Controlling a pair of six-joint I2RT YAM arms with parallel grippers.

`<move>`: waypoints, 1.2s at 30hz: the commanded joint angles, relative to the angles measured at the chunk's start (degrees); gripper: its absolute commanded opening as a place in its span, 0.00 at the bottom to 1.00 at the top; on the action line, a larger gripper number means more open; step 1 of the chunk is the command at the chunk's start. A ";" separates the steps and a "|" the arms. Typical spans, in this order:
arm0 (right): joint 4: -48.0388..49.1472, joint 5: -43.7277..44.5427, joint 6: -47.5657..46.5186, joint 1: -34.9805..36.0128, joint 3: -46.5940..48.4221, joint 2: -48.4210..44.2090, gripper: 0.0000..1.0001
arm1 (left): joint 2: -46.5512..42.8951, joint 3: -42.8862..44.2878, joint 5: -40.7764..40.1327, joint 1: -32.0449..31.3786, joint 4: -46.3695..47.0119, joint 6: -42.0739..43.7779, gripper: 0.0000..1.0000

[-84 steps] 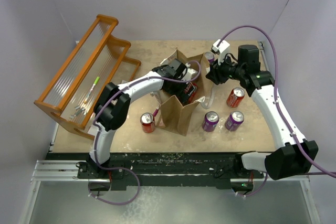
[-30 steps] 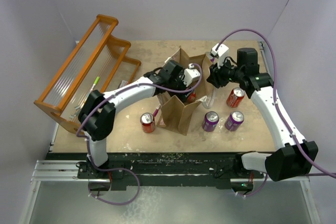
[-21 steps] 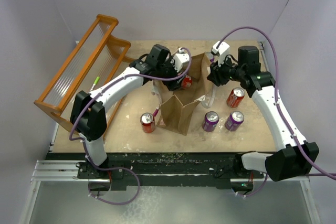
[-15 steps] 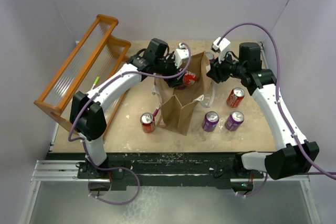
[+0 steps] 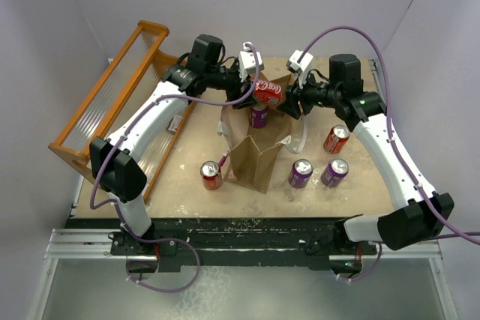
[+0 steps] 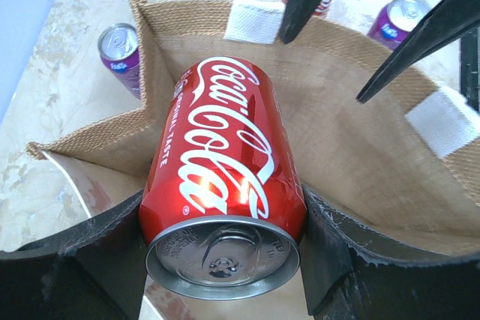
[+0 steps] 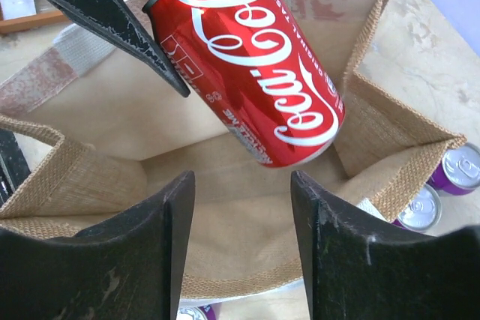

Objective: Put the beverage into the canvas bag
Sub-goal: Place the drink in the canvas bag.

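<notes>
The left gripper [image 6: 223,249] is gripping a red can [image 6: 225,148] over the open canvas bag [image 6: 360,133], while the right gripper [image 7: 241,192] is hanging with its jaws apart, empty.

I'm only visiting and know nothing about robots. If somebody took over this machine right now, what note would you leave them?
Left gripper: shut on the red Coca-Cola can, held tilted over the open mouth of the tan-brown canvas bag.
Right gripper: open, fingers at the bag's rim, gripping nothing.
Bag: upright on the table; a purple can shows inside it.
Done: one can is up over the bag.
Left: lower it in and let go. Other cans stand on the table nearby, among them a small red can and a purple can.
</notes>
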 commanded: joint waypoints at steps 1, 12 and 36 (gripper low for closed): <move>2.51 -2.12 -2.79 2.02 1.12 -1.03 0.59 | -4.47 3.60 7.67 -0.20 4.19 1.30 0.00; 5.12 -3.61 -4.63 4.83 -0.35 1.91 0.61 | -5.51 5.77 13.82 -0.19 5.79 -3.76 0.00; 0.68 10.38 4.74 1.38 0.64 -6.36 0.63 | -0.59 3.25 2.58 -3.17 0.86 2.87 0.00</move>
